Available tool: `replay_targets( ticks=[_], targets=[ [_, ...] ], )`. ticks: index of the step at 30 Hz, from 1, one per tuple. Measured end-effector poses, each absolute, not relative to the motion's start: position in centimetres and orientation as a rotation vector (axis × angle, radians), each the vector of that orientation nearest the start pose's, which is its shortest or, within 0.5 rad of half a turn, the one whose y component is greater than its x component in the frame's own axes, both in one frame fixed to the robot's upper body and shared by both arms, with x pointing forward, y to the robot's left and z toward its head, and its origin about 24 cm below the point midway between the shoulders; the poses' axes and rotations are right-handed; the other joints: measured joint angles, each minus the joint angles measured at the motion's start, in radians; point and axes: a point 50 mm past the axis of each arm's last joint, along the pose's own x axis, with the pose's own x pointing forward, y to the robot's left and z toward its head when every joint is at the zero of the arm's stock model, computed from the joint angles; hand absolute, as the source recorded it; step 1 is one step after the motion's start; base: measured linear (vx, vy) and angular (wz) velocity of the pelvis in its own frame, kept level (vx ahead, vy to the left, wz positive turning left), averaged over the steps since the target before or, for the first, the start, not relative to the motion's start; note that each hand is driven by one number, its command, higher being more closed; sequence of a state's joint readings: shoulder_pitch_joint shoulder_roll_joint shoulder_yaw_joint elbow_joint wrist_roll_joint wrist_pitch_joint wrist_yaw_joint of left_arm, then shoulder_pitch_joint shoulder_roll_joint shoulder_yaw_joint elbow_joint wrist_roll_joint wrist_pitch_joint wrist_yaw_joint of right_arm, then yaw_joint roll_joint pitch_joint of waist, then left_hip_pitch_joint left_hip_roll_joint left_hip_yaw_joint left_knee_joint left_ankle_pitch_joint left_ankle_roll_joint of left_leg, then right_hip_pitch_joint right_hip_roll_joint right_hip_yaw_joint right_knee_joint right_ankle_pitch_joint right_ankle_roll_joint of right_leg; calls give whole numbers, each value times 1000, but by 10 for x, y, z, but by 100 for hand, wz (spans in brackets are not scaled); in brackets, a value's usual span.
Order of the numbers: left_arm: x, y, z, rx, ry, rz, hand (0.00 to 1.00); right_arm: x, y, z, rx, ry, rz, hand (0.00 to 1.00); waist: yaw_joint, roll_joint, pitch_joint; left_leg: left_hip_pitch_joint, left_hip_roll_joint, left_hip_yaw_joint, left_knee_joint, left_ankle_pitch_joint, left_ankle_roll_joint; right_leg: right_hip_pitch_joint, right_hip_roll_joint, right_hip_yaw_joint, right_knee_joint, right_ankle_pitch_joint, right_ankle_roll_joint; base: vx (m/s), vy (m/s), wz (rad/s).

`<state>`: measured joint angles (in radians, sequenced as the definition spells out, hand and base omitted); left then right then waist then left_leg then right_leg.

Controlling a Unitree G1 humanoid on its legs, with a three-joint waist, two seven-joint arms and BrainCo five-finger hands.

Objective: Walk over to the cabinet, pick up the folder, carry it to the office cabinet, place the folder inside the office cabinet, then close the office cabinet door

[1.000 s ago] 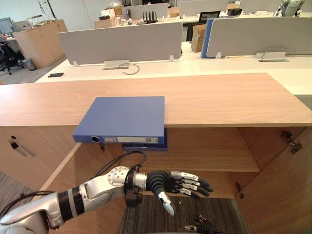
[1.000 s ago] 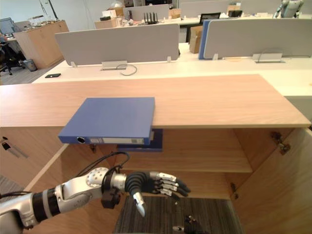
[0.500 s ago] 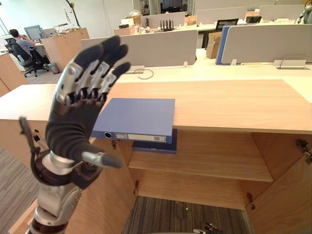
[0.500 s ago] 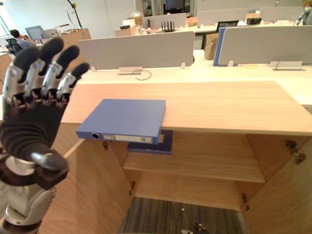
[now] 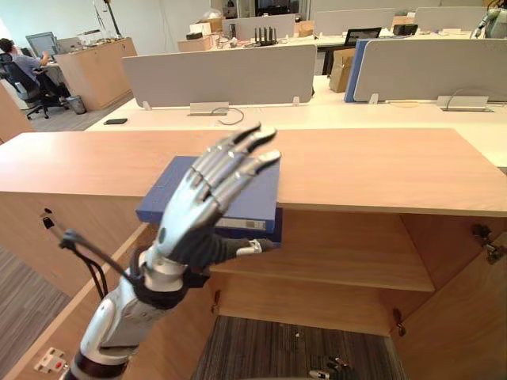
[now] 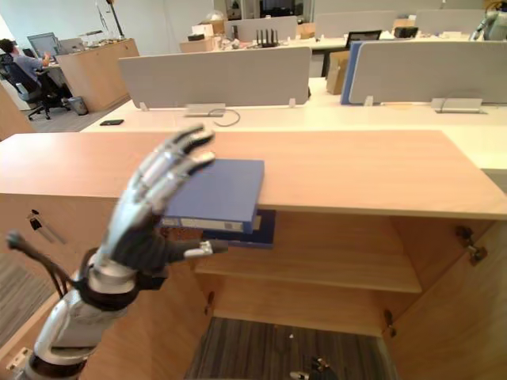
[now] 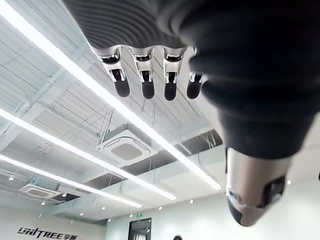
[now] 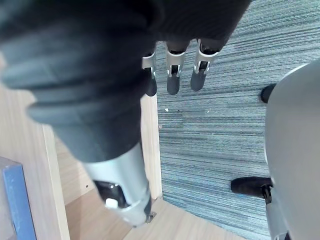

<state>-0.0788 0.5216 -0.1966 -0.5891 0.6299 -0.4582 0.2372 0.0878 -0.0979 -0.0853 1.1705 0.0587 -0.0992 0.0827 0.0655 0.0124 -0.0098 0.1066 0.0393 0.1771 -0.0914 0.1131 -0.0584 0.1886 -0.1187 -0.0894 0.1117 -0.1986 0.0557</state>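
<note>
Left hand: we've got the left hand [image 5: 194, 214] up at 9 o'clock, fingers straight and fanned apart, thumb out sideways, holding nothing.
Folder: the blue folder [image 6: 226, 190] lies flat on the cabinet top [image 5: 380, 166], spine overhanging the front edge. It sits beyond our spread fingers, toward their 12 o'clock. They look clear of it, though we can't judge the gap.
Under it: a darker blue item [image 6: 265, 228] sits just below the top, at the folder's 6 o'clock.
Right hand: down at 6 o'clock the right hand [image 8: 173, 70] hangs over the carpet [image 8: 225, 125], fingers loose and apart, empty.
Risk: we reckon flat fingers coming down could shove the folder deeper along the top. A tug on the overhang without a grip underneath could tip it off the edge. We might also catch the lower item by mistake.
</note>
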Motion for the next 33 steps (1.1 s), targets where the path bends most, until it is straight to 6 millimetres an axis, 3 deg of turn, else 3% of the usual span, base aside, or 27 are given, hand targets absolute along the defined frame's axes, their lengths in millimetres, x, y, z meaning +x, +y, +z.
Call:
replay_targets(
  ticks=[7,15,28,33],
  targets=[
    [204,110,178,1095,-1210,-304,0,77,-194,-167,27,1131,-93,0,-3,-3,-1,-8,15,10,0,5,-7,-16,14,13,1,5,-8,-35,-14,-5],
    [223,115,157,1247,-1136,-324,0,76,-194,-167,20,1127,-105,0,-10,-7,-16,-17,23,18,4,9,-12,-27,20,16,2,10,-14,0,0,0],
    [256,140,135,1437,-952,-258,0,75,-194,-166,16,1119,-108,0,-14,-10,-25,-8,35,33,0,13,-17,-28,33,29,3,14,-17,-25,1,-2],
    [272,159,129,1521,-852,-209,0,77,-191,-165,5,1106,-86,0,-22,-12,-24,1,37,32,-1,10,-20,-16,35,30,-9,14,-18,-2,-2,-1]
  ],
)
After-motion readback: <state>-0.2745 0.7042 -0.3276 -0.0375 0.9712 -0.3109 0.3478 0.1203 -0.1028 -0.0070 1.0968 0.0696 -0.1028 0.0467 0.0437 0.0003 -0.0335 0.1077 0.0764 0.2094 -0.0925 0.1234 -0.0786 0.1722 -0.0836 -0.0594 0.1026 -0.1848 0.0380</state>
